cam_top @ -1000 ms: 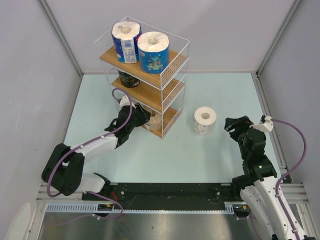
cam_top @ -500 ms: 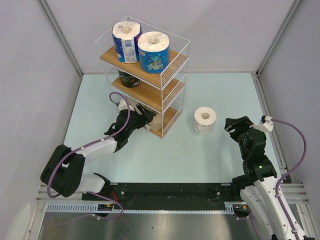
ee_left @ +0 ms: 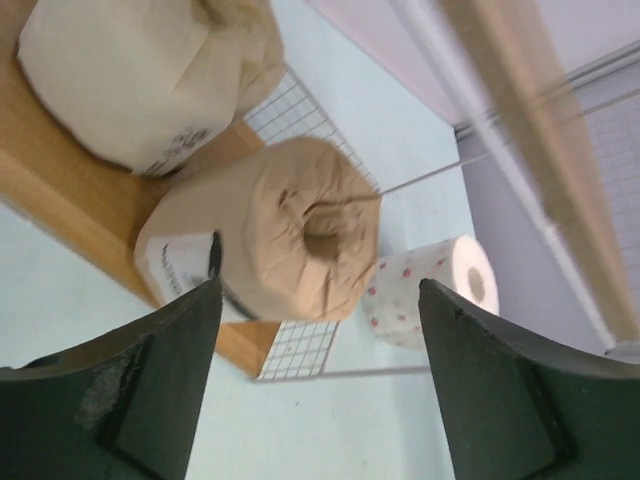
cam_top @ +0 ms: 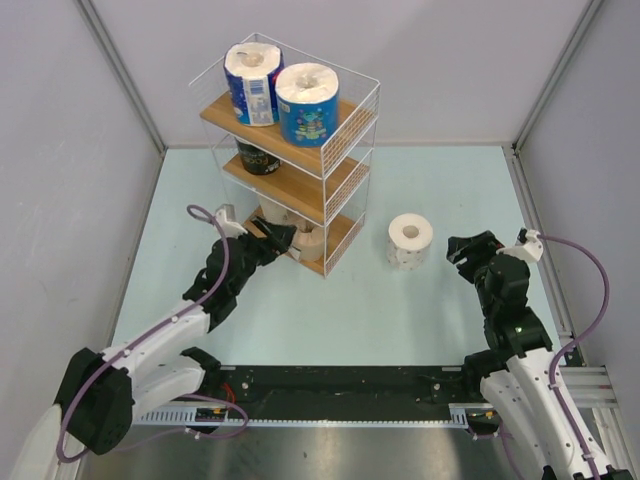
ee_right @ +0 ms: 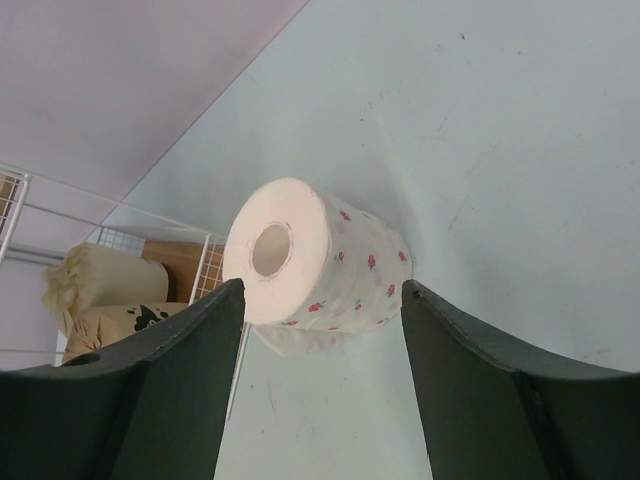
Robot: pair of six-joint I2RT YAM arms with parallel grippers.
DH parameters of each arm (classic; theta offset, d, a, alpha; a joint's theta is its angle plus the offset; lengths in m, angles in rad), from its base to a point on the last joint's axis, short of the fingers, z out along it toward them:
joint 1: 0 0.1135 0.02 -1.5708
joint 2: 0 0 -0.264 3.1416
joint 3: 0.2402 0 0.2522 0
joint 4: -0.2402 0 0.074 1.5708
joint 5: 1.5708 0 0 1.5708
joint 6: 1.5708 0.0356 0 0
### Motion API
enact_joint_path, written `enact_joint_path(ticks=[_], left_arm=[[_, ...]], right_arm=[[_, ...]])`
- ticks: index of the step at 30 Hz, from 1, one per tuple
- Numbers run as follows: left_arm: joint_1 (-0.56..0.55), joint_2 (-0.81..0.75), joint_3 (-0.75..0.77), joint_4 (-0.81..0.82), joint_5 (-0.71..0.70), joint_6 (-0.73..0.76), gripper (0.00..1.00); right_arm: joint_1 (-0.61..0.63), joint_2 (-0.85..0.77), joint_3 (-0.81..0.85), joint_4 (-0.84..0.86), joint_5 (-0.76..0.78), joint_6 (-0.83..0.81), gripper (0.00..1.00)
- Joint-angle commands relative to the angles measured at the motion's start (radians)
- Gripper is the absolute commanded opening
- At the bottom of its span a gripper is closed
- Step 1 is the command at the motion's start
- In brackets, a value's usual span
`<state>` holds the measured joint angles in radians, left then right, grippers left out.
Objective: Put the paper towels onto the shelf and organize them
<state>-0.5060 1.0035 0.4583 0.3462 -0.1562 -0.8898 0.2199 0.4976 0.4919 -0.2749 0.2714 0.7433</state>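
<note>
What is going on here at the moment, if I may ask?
Two robot arms are stocking the shelf with paper towel rolls. Five are on it: two blue rolls on the top tier, a dark roll on the middle, a cream roll and a tan-brown roll on the bottom. The left gripper is open and empty just in front of the tan-brown roll. The white dotted roll stands on the table, with the right gripper open and pointed at it.
</note>
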Motion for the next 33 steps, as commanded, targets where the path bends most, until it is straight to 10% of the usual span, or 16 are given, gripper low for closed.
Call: enact_joint_path(ticks=[1, 19, 33], left_arm=[[0.0, -0.034, -0.098, 0.031, 0.049, -0.032, 0.8], [-0.055, 0.202, -0.195, 0.383, 0.104, -0.107, 0.4], [-0.049, 0.405, -0.089, 0.504, 0.11, -0.109, 0.35]], right_arm=[[-0.005, -0.002, -0.001, 0.026, -0.012, -0.001, 0.69], [-0.008, 0.001, -0.007, 0.032, -0.026, -0.001, 0.69], [-0.016, -0.021, -0.007, 0.003, -0.023, 0.001, 0.69]])
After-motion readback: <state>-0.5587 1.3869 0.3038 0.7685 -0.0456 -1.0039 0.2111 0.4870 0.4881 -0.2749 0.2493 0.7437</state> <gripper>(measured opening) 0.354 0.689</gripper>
